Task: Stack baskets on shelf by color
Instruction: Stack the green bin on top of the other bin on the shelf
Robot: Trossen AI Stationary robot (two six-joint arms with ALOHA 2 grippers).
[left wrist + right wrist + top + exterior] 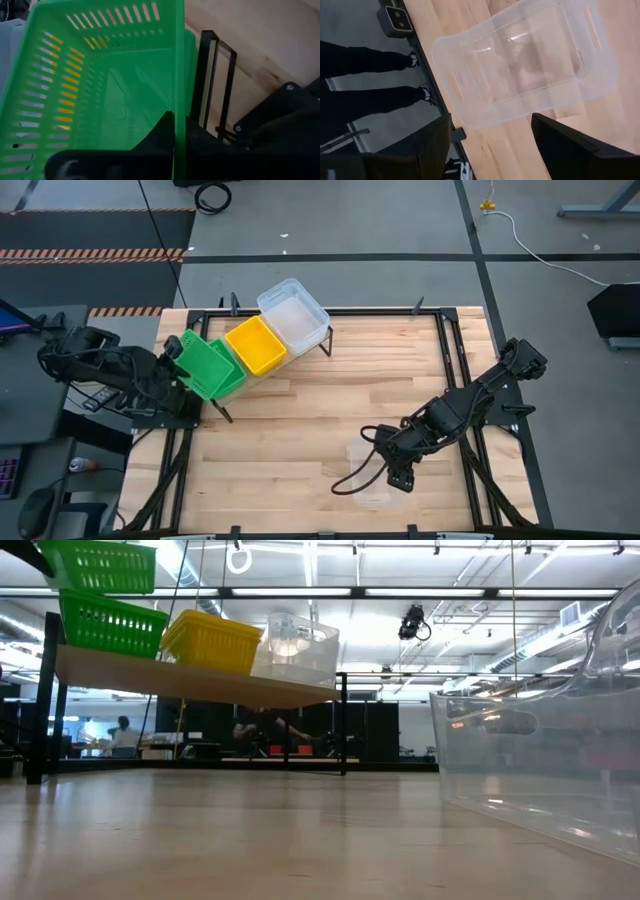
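Note:
On the slanted shelf point(200, 683) at the table's far left sit a green basket point(110, 625), a yellow basket point(256, 345) and a clear basket point(294, 315) in a row. My left gripper point(180, 370) is shut on a second green basket point(205, 365), tilted above the first one. Another clear basket point(365, 472) rests on its bottom on the table near the near edge. My right gripper point(400, 478) hovers open just to its right; its fingers point(435, 145) touch nothing. My left gripper has the green basket by one slotted wall point(179, 107) at its rim, with one finger point(160, 135) inside the basket and the other outside. It comes from the table's left side. The basket is tilted above the green basket on the shelf point(100, 565).
The shelf's black frame legs point(325, 345) stand on the tabletop. The slatted wooden tabletop point(330, 410) lies bare between the shelf and the clear basket. The table's black frame rails point(455, 350) run along its sides. People show far off in the room point(125, 730).

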